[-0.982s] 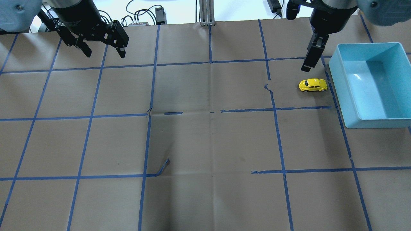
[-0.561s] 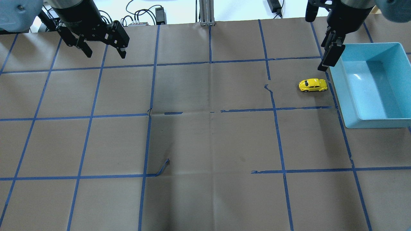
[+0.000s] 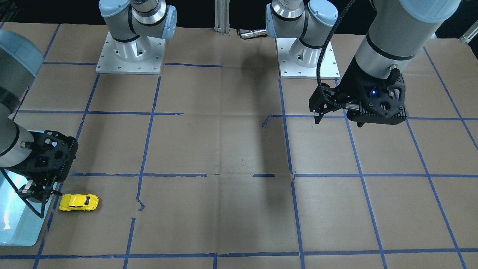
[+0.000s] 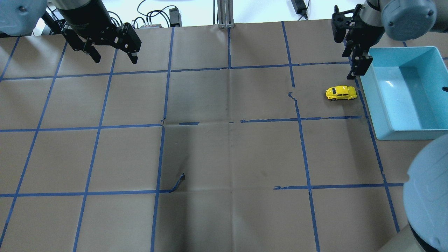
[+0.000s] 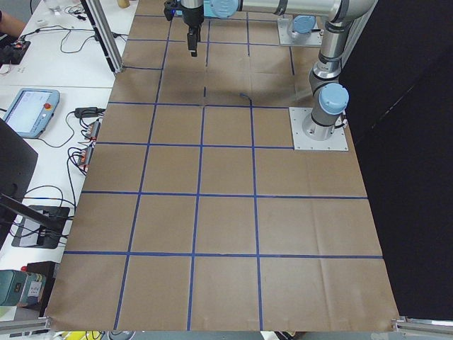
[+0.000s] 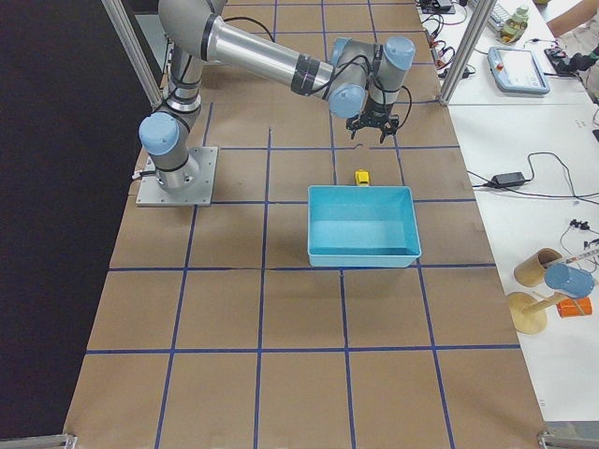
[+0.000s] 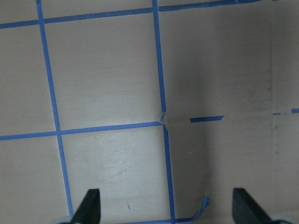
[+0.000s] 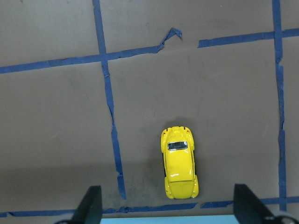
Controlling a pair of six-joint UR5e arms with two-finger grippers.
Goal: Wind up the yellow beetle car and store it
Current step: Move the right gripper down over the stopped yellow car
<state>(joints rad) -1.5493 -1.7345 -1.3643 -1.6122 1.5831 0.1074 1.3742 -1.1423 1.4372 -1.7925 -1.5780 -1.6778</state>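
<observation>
The yellow beetle car (image 4: 341,93) stands on its wheels on the brown paper, just left of the light-blue bin (image 4: 402,134). It also shows in the front view (image 3: 78,202), the right side view (image 6: 361,177) and the right wrist view (image 8: 179,168). My right gripper (image 4: 356,68) is open and empty. It hangs above the car, by the bin's left side, and in the wrist view (image 8: 168,210) the car lies between its fingers. My left gripper (image 4: 114,58) is open and empty, far off at the table's far left (image 7: 166,210).
The bin (image 3: 15,228) has nothing in it. Blue tape lines cross the paper, with loose curled ends (image 4: 178,182). My right arm's elbow (image 4: 427,196) looms at the overhead view's lower right. Both arm bases (image 3: 129,52) stand on the robot's side of the table. Cables lie beyond the far edge.
My right gripper has moved right, to above the car, and its wrist has turned. The car and the left arm have not moved.
</observation>
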